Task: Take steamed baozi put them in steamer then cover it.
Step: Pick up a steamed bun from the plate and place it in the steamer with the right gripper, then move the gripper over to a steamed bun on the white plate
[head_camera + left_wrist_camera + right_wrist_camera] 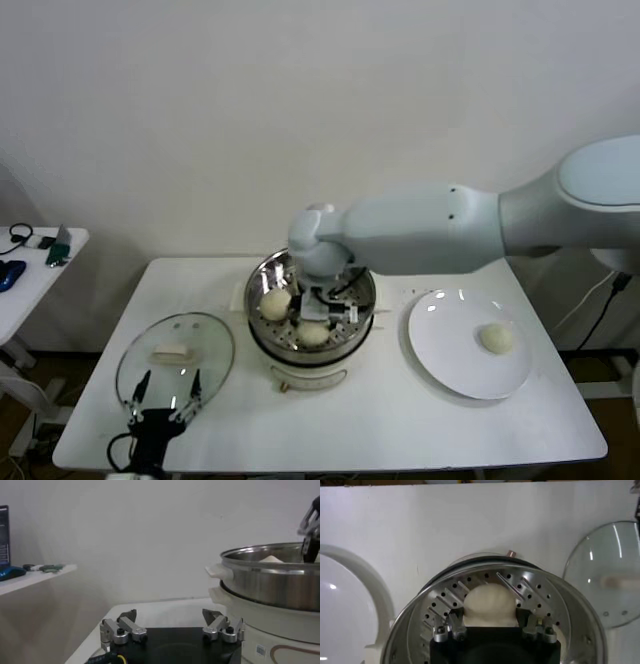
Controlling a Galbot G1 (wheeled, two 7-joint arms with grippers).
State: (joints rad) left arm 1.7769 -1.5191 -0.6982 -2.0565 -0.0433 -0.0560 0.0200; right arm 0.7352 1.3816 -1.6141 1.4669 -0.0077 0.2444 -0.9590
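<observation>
The steel steamer [262, 275] stands on its cream pot base mid-table. My right gripper [318, 312] reaches down inside it, its fingers closed on the sides of one baozi [489, 605], which rests on the perforated floor [445, 600]; that baozi shows in the head view [313, 334]. A second baozi [275, 300] lies in the steamer to its left. Another baozi [497, 338] lies on the white plate [450, 350]. The glass cover [205, 345] lies flat at front left. My left gripper [166, 392] is open and empty at the cover's near edge.
A side table [35, 265] with small items stands at far left. The steamer's rim and side handle [219, 571] show close in the left wrist view, with a bun top [272, 558] above the rim. The table's front edge is near the left gripper.
</observation>
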